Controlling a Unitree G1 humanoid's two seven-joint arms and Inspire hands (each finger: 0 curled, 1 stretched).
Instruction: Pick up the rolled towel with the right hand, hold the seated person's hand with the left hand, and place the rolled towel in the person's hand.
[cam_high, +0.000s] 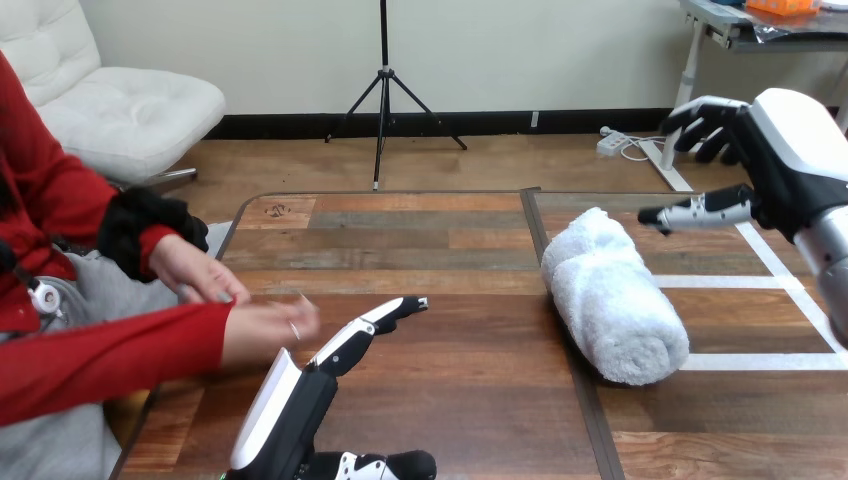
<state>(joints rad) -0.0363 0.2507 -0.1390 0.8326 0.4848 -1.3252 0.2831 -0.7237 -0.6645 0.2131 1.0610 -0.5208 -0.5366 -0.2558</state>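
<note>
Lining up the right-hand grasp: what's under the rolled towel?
The rolled towel lies on the wooden table, along its dark seam; white tape lines run up to it. Whatever is beneath the roll is covered.

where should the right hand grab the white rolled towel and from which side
Probably round the middle of the white rolled terry towel, thumb and fingers spanning its width. It lies flat on the brown wooden table, long axis running away from the robot, and the open black-and-white right hand is raised to its right, so come down from there.
</note>
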